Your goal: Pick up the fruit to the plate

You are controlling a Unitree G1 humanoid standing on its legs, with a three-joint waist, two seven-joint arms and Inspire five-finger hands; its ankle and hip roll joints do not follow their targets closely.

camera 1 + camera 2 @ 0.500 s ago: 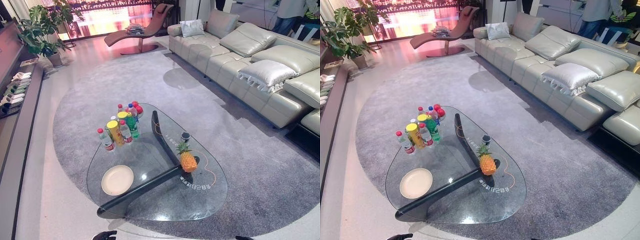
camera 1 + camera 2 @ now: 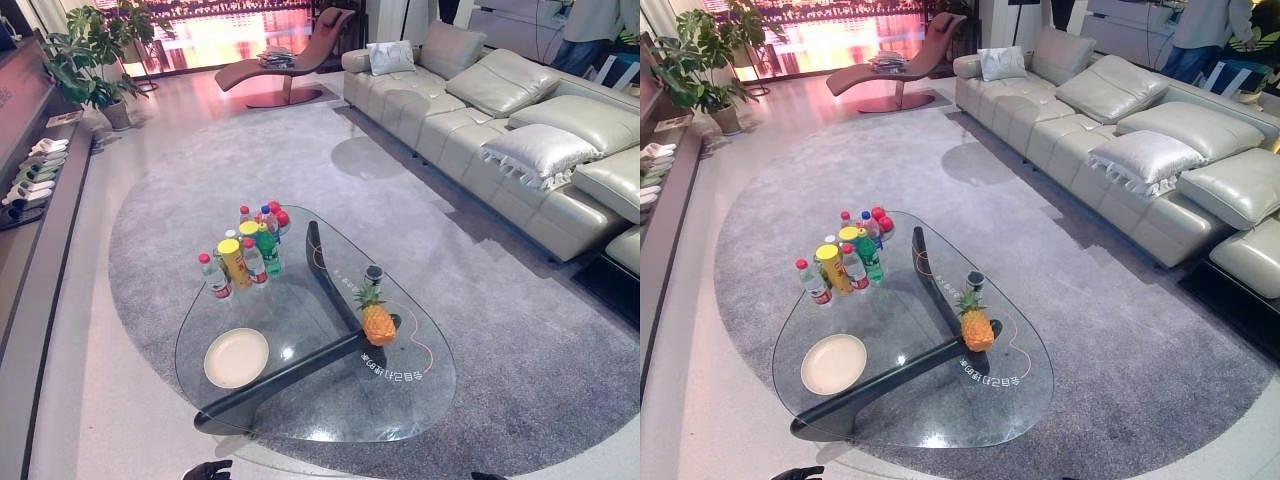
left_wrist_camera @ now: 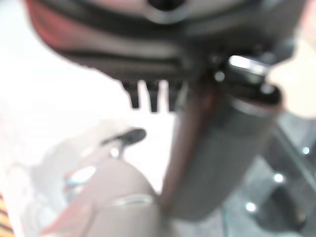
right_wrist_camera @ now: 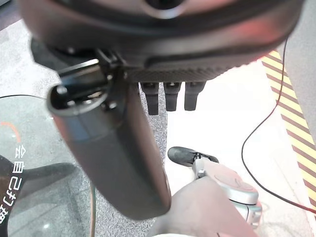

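A pineapple (image 2: 377,320) stands upright on the right part of the glass coffee table (image 2: 300,420), beside its dark base. A round cream plate (image 2: 236,357) lies empty on the table's near left part. My left hand (image 2: 207,469) hangs low before the table's near edge, well short of both. In the left wrist view the left hand (image 3: 163,39) has straight fingers (image 3: 150,96) and holds nothing. My right hand (image 4: 163,44) also hangs with relaxed fingers (image 4: 168,98) over the floor by the table's edge, empty.
Several bottles and cans (image 2: 245,255) stand at the table's far left, with red round things (image 2: 277,215) behind them and a small dark cup (image 2: 373,273) past the pineapple. A grey sofa (image 2: 500,110) runs along the right. A person (image 2: 590,30) stands at the far right.
The whole picture has shifted slightly, so the camera moved. The pineapple, the plate and both hands keep their places.
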